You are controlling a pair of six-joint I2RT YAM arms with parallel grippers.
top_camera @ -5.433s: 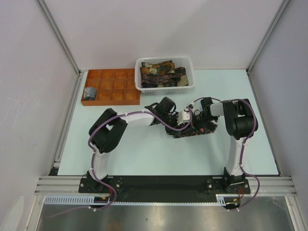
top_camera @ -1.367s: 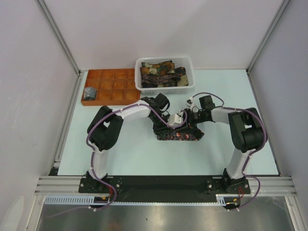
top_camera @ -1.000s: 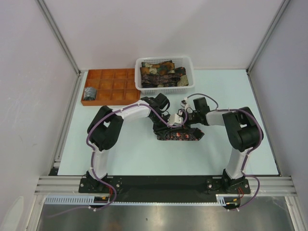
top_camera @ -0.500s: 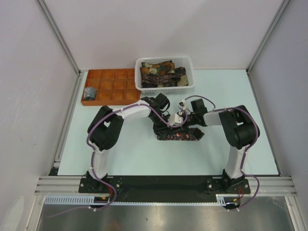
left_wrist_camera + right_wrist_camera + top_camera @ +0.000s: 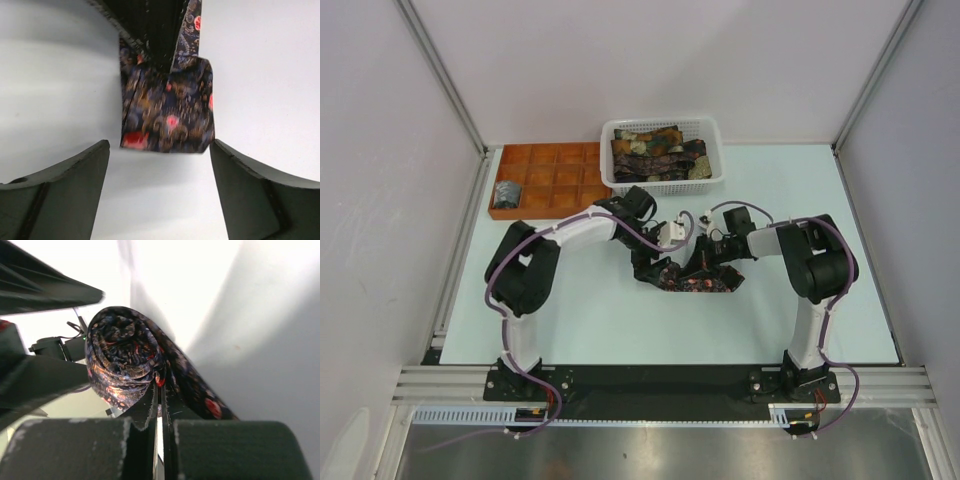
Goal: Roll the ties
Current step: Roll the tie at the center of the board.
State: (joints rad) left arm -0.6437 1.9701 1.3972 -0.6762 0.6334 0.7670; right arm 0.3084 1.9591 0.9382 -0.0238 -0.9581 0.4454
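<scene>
Tie (image 5: 698,280) fabric, dark with pink-red marks, lies on the table (image 5: 600,320) just right of the middle of the overhead frame, between the two arms, and part of it is now wound into a small coil. Over the past second the left gripper (image 5: 159,172) has let go: in its wrist view the fingers (image 5: 70,175) stand wide apart with a folded flap of the tie lying free between them, touching neither. It has also drawn back toward the upper left. Meanwhile the right gripper (image 5: 160,405) has clamped down; its wrist view shows both fingers pressed together on the cloth just below the roll (image 5: 125,360). So I read this as a handover, with the right claw keeping the coil from springing open while the left is free to take a new hold. The rolling looks only partly done, since a stretch of tie lies loose. More ties wait in the white basket (image 5: 712,128) at upper centre, beside the orange tray (image 5: 550,205)
</scene>
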